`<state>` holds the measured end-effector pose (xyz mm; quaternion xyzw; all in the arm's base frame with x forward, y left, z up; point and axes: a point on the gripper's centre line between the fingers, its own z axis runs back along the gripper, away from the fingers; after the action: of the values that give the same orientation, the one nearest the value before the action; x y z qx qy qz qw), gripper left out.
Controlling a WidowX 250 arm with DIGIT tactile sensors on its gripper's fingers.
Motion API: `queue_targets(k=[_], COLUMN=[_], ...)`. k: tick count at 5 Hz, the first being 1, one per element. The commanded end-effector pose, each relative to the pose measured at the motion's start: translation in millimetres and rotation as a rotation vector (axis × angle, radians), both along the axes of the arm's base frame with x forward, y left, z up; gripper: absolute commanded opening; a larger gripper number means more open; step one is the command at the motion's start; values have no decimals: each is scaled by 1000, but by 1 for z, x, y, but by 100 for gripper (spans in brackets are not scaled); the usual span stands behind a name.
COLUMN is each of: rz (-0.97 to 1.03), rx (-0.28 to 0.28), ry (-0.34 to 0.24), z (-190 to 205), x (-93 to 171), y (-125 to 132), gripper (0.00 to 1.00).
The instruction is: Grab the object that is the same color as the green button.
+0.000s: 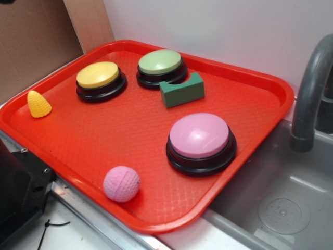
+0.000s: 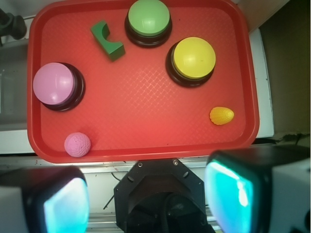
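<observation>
A red plastic tray with a fine grid texture fills most of the exterior view, set on a counter just beside a grey sink basin whose curved grey faucet rises at the right edge. The biggest thing on the tray is the pink button, a domed disc on a black round base, near the tray's sink-side rim. Next in size come the yellow button and the green button, side by side toward the back wall, each on its own black base. The dark green block lies flat just in front of the green button, its curved notch facing that button's base and close to it but not touching; in the wrist view the same block sits left of the green button, well apart from the pink one. A pink dimpled ball rests near the tray's front rim, and a small yellow corn-shaped toy stands at the left corner. The gripper shows only in the wrist view, held high above the tray's near edge, with its two pale padded fingers set wide apart at the bottom of the frame and nothing between them, far from the block.
</observation>
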<state>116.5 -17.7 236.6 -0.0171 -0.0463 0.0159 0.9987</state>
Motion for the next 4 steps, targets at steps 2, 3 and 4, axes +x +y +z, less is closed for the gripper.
queue_targets(k=[2, 3, 4], rz=[-112, -177, -145], rx=[-23, -12, 58], ry=[-45, -30, -92], z=[-3, -19, -39], x=[10, 33, 59], y=[-3, -2, -1], gripper=[100, 100, 100])
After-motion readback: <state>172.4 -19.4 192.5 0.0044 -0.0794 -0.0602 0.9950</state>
